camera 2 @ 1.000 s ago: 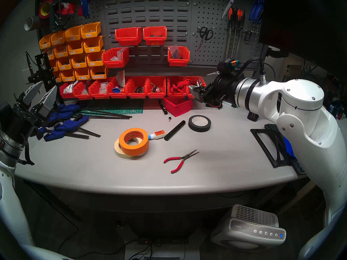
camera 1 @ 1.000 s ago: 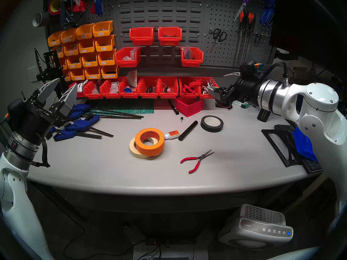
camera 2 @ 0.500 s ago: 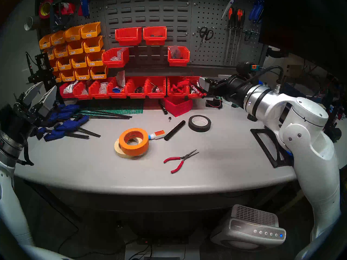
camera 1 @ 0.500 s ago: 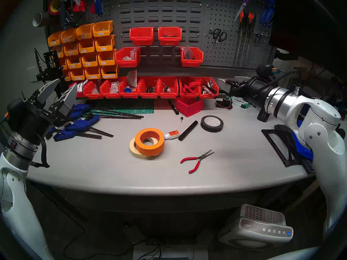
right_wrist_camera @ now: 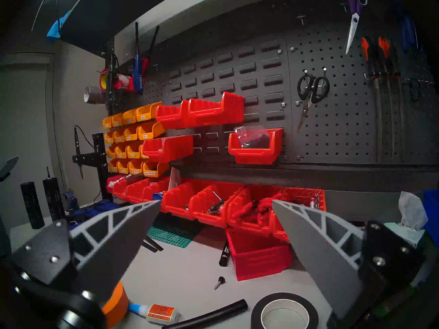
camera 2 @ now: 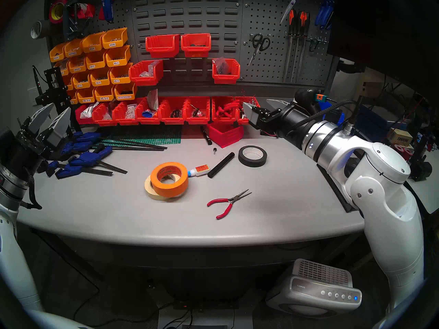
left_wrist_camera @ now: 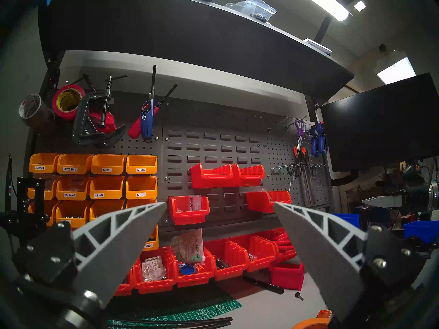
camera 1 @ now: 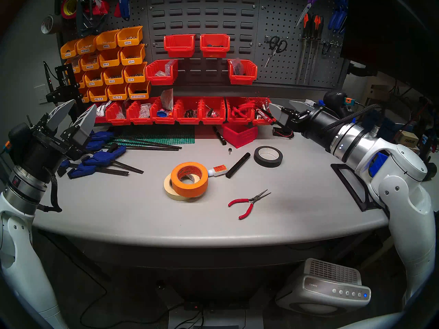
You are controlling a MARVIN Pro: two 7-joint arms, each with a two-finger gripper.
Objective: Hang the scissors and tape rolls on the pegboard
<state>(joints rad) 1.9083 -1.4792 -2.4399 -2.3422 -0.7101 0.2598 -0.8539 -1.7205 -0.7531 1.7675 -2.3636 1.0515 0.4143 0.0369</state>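
Tabletop (camera 1: 118, 209) plain light grey. Bright-orange tape roll (camera 1: 189, 179) overlapping a cream tape roll (camera 1: 169, 187) mid-tabletop; black tape roll (camera 1: 268, 156) with a white core toward the back right. Pliers (camera 1: 247, 204) red-handled, near the front edge. Cutting mat (camera 1: 154, 137) green with a pale grid, at the back. Pegboard (camera 1: 282, 67) dark grey, dotted with holes; scissors (camera 1: 275, 47) black-handled, silver-bladed. Bins (camera 1: 104, 65) yellow-orange at left.
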